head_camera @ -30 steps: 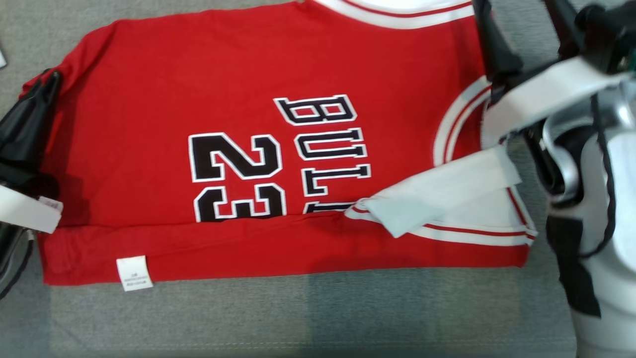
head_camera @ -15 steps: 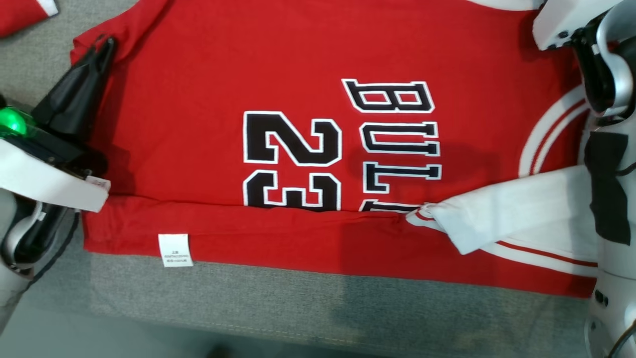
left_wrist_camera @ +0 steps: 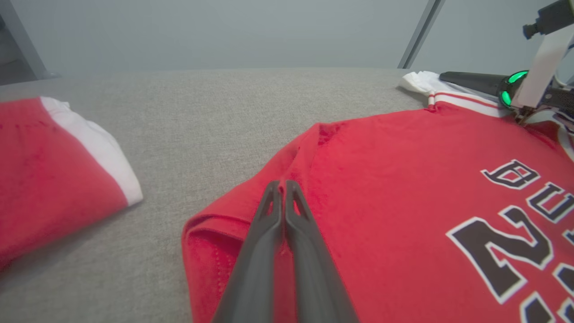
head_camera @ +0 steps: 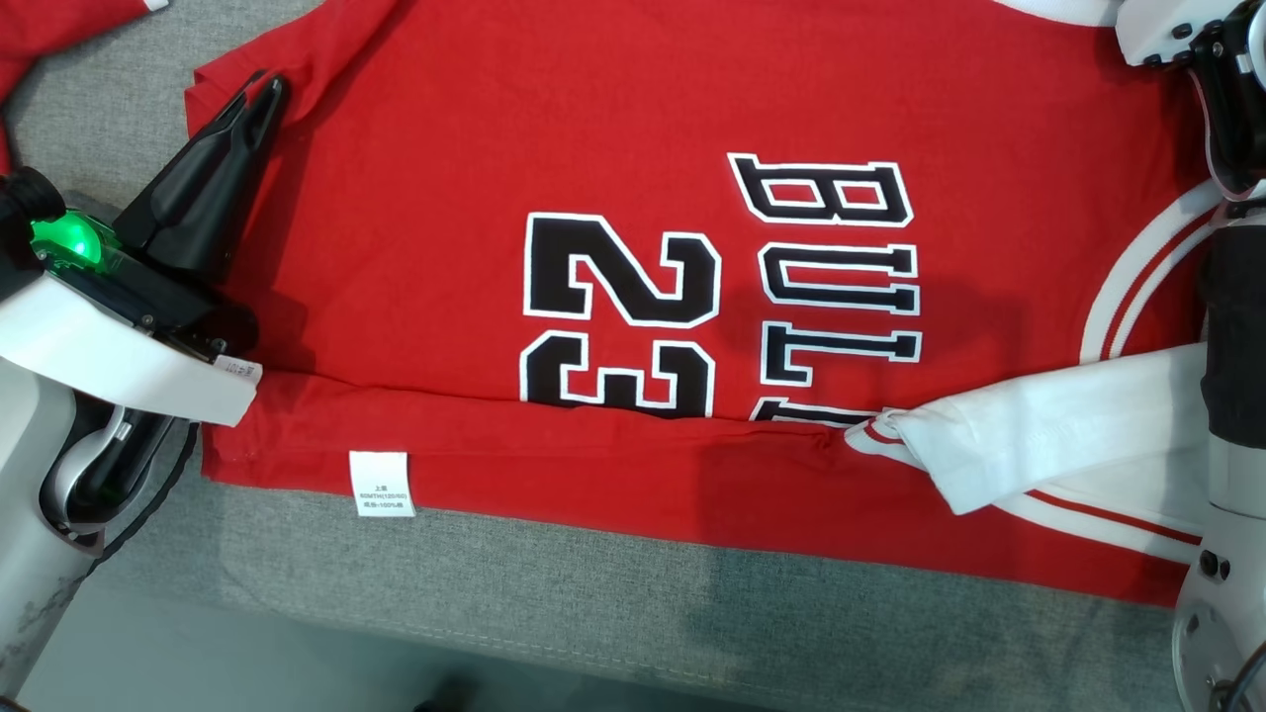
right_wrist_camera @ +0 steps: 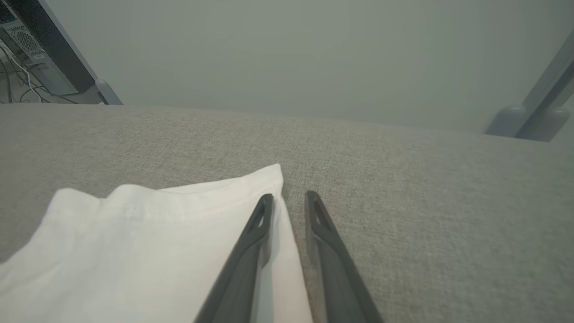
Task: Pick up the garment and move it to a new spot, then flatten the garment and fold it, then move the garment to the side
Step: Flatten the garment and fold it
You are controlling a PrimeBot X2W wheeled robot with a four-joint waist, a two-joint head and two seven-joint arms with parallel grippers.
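Observation:
The garment (head_camera: 613, 129) is a red jersey with black "23" and white trim, lying on the grey cloth surface (head_camera: 554, 603) with its near edge folded up. My left gripper (head_camera: 269, 87) is shut at the garment's far left corner (left_wrist_camera: 251, 215), where the red cloth rises in a ridge to the fingertips (left_wrist_camera: 282, 184). In the right wrist view, my right gripper (right_wrist_camera: 289, 197) has a narrow gap between its fingers, and the edge of the white sleeve (right_wrist_camera: 148, 242) lies in that gap. The left wrist view shows the right gripper (left_wrist_camera: 453, 76) over that white trim.
A second red garment with a white band (left_wrist_camera: 54, 166) lies to the left, apart from the jersey. A white care label (head_camera: 381, 483) sits on the folded hem. The surface's front edge (head_camera: 495, 653) runs close below the jersey. My right forearm (head_camera: 1231, 415) covers the jersey's right end.
The head camera has shifted, so the jersey sits further right in view. The right gripper's fingers have left the top of the head view. The left gripper stays shut at the corner.

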